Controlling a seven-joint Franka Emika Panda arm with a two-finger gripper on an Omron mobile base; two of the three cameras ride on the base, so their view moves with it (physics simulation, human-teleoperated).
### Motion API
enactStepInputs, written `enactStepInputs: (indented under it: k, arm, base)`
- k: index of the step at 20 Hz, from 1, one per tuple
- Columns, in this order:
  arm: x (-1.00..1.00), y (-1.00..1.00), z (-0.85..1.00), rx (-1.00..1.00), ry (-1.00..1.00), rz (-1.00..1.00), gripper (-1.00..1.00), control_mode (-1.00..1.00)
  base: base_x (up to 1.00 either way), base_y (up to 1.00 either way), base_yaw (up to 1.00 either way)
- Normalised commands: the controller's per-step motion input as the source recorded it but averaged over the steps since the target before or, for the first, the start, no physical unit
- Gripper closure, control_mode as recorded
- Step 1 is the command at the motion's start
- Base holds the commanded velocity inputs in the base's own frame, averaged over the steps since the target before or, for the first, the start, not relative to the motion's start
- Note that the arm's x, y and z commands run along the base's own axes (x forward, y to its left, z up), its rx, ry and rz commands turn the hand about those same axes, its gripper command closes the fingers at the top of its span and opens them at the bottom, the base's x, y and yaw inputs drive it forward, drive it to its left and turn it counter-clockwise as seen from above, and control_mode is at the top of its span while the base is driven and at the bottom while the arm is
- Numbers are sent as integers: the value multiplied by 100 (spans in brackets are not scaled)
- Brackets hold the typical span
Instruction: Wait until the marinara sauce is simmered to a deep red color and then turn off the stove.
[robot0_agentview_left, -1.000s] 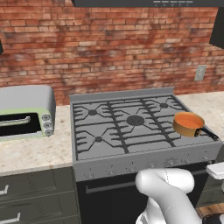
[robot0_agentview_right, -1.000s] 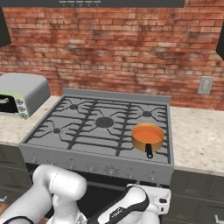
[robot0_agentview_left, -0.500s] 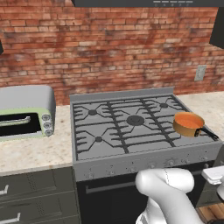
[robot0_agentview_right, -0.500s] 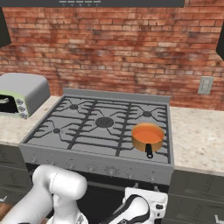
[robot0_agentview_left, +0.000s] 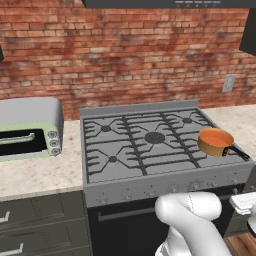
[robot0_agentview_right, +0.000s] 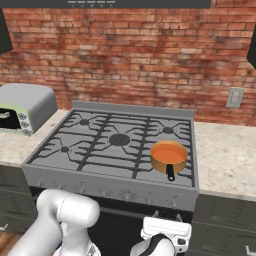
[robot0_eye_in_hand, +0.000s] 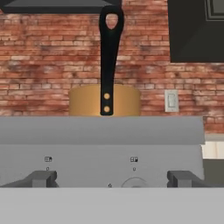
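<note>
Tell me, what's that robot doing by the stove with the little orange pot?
The robot is waiting in front of the stove. A small copper saucepan sits on the front right burner with orange-red marinara sauce in it, not deep red yet. The gripper is open and holds nothing, low at the stove's front, facing the knobs below the pan's dark handle.

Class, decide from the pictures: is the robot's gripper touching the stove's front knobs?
Apart. In the hand view the gripper has both dark fingers short of the stove, its knob panel still ahead; the right base view shows the hand below the stove front.
</note>
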Motion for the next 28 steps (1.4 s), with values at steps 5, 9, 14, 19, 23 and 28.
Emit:
enactStepInputs:
  k: [5, 9, 14, 19, 23, 28]
  arm:
    - [20, -9, 0, 0, 0, 0, -100, -100]
    - [29, -11, 0, 0, 0, 0, -100, -100]
    - [27, -8, -2, 0, 0, 0, -100, -100]
    - [8, 0, -15, 0, 0, 0, -100, -100]
    - [1, 0, -23, 0, 0, 0, -100, -100]
    - [5, 0, -29, 0, 0, 0, -100, -100]
  base:
    - [0, 0, 0]
    - [0, 0, 0]
    - [0, 0, 0]
    - [0, 0, 0]
    - [0, 0, 0]
    - [0, 0, 0]
